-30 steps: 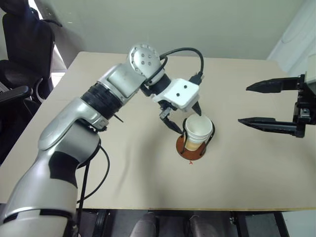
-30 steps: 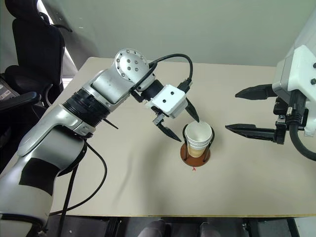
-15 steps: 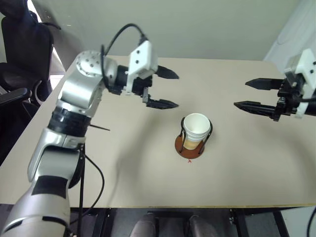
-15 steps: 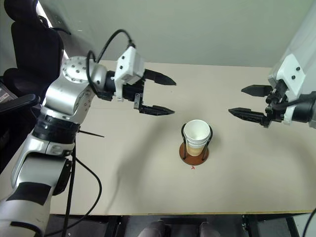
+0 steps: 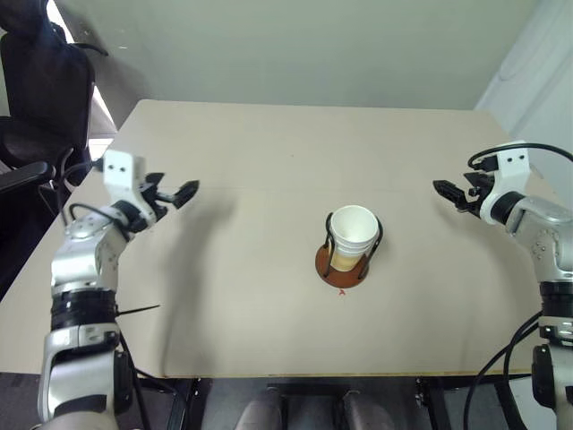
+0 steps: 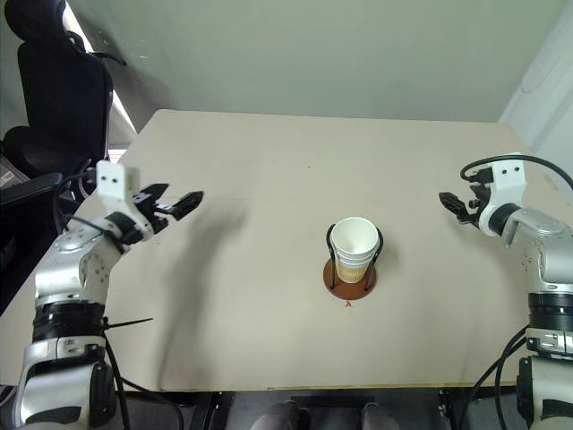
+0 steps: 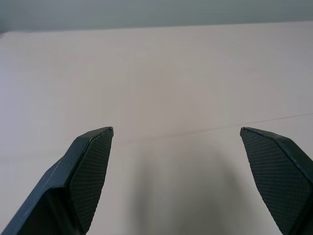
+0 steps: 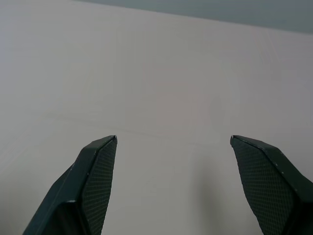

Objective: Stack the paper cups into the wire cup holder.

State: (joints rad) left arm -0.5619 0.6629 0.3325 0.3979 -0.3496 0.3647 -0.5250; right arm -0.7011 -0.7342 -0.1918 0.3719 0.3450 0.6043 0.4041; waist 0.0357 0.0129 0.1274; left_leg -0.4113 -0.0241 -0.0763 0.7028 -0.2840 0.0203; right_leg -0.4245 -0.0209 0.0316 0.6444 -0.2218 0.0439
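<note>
The paper cups [image 5: 355, 235] are seen nested upright inside the wire cup holder [image 5: 346, 266], which stands near the middle of the surface [image 5: 269, 331]. Well apart from it, the left hand [image 6: 179, 204] is held over the surface's left side and the right hand [image 6: 450, 204] over its right side, both empty, fingers spread apart.

We see the paper cups [image 5: 355, 235] nested upright in one stack, tan-yellow sides, white rim and inside, standing in the wire cup holder [image 5: 344, 267], black loops on a reddish-brown disc, right of frame centre.
</note>
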